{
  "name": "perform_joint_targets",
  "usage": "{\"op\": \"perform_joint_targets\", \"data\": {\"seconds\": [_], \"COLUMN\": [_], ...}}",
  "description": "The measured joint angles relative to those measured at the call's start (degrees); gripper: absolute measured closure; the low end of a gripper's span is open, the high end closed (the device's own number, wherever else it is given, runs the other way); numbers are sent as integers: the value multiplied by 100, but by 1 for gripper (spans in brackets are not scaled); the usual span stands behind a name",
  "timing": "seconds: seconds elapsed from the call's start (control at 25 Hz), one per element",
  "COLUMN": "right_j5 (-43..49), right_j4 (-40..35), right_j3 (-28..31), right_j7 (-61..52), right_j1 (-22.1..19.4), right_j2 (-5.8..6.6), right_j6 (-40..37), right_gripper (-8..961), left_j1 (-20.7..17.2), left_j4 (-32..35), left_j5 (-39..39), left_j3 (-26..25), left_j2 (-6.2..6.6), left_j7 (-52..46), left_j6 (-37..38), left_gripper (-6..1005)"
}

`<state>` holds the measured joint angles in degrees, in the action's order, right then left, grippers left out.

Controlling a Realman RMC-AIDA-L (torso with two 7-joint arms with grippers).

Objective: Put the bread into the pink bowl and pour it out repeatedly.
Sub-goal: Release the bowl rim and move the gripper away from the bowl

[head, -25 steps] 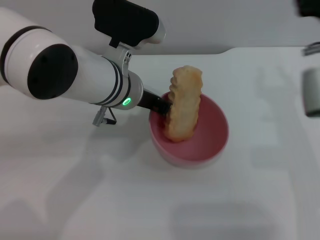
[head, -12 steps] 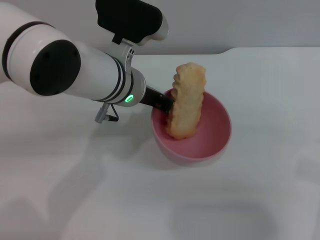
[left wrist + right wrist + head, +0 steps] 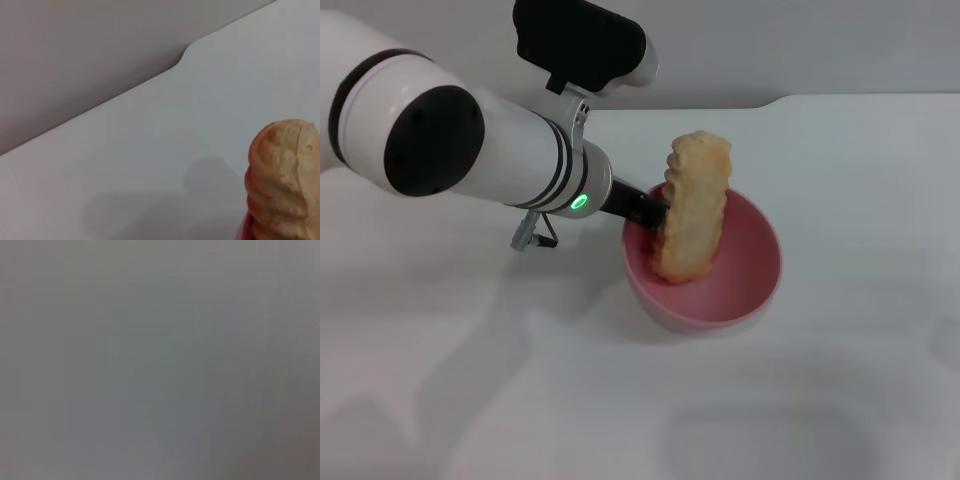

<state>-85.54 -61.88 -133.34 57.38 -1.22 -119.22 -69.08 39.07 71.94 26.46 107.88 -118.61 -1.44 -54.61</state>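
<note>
There is one arm, one bread and one pink bowl in the head view. The left gripper (image 3: 655, 212) comes in from 9 o'clock over the bowl's rim, and its jaws are clamped on the rim. The bread stands almost upright, its long axis running from 12 to 6 o'clock, with the low end inside the pink bowl (image 3: 745, 285). The left gripper holds the bowl above the white table (image 3: 470, 380); a grey wall (image 3: 75, 50) is behind.
</note>
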Motion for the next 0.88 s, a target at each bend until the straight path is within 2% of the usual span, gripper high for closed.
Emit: {"op": "perform_joint_targets", "data": {"seconds": [0.28, 0.88], "right_j5": [61, 99], "right_j4": [675, 612], "right_j3": [-35, -38], "right_j7": [-923, -907], "right_j1": [122, 171], "right_j2": [38, 42], "right_j6": [7, 85], "right_gripper": [437, 437], "left_j1": [7, 9], "left_j4": [-17, -16], "left_j5": [0, 3], "left_j3": [13, -27], "left_j2": [-2, 5], "left_j7": [-2, -61], "left_j6": [4, -35], "left_gripper": [937, 936]}}
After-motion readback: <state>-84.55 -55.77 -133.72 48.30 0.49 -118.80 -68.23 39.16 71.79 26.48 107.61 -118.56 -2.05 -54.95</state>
